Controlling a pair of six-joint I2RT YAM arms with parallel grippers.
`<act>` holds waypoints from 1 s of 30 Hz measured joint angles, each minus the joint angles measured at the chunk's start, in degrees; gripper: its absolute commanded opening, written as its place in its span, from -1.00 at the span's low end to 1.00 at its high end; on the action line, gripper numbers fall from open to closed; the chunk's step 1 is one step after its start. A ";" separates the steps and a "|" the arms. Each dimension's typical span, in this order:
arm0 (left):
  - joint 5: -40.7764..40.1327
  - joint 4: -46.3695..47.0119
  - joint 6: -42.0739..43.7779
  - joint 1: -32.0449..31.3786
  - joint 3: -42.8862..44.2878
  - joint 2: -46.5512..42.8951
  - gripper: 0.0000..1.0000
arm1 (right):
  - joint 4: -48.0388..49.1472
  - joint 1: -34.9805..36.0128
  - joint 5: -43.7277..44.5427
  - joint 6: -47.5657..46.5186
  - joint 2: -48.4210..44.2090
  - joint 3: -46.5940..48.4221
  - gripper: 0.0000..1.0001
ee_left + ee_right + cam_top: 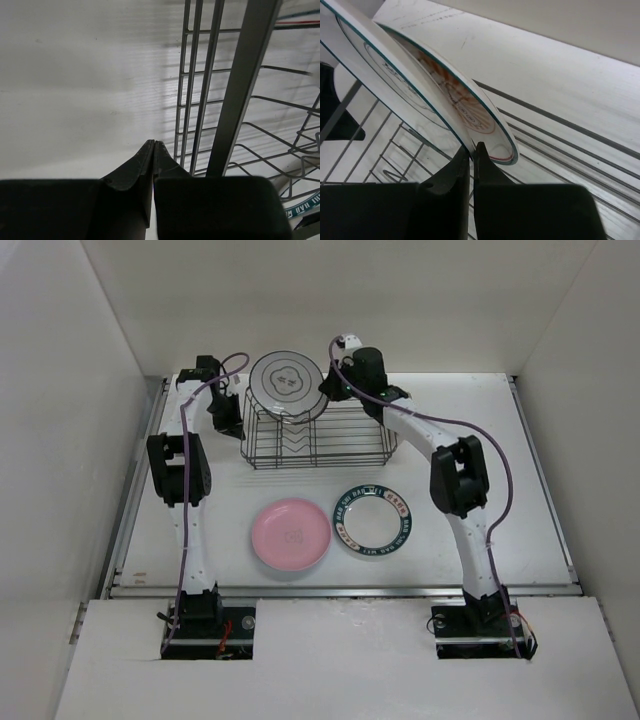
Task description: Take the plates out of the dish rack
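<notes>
Two plates lie flat on the table nearest the bases: the pink plate on the left, the patterned plate just beside it on the right. Beyond them stands the rack. At its left end the left gripper is clenched on nothing, just outside the wire wall. Farther back, the grey plate and orange plate stand on edge close together in the rack. The right gripper is clamped on the grey plate's rim.

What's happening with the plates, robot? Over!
Left gripper shut, empty, beside dish rack. Right gripper shut on white dark-rimmed plate, upright in rack. Pink plate, patterned plate already on table. Orange-centred plate close behind the held one.
</notes>
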 measured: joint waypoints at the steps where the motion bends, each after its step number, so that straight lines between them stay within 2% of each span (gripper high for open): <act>1: 0.02 0.02 -0.26 -0.04 0.00 0.00 -1.00 | 0.17 0.00 0.39 -0.26 -1.29 -1.05 -1.00; 12: -1.46 0.20 -1.20 -0.37 0.00 -0.02 -1.00 | 5.20 0.17 0.02 1.49 -20.44 -6.73 -1.00; 17: -2.51 0.17 -1.14 -0.48 0.00 -0.02 -1.00 | -1.33 -0.37 -8.09 0.48 -28.30 -12.55 -1.00; 21: -3.02 -0.13 -1.14 -0.50 0.96 -0.02 -0.95 | -11.76 -1.09 -15.69 -2.14 -37.73 -25.33 -1.00; 23: -3.52 -0.17 -1.11 -0.50 2.27 -0.02 -0.83 | -16.94 -1.36 -17.03 -2.89 -42.91 -33.48 -1.00; 24: -3.78 -0.09 -1.01 -0.52 3.06 -0.02 -0.65 | -19.37 -1.44 -17.49 -3.19 -45.42 -37.59 -1.00; 26: -4.24 0.11 -0.68 -0.52 4.39 -0.02 -0.51 | -22.86 -1.73 -17.53 -2.93 -50.80 -46.34 -1.00; 28: -4.76 0.24 -0.52 -0.52 5.14 -0.04 -0.39 | -26.25 -2.19 -16.17 -1.66 -56.52 -53.86 -1.00; 30: -5.29 0.31 -0.48 -0.44 5.22 -0.07 -0.36 | -28.52 -3.08 -14.08 -0.22 -62.07 -59.39 -1.00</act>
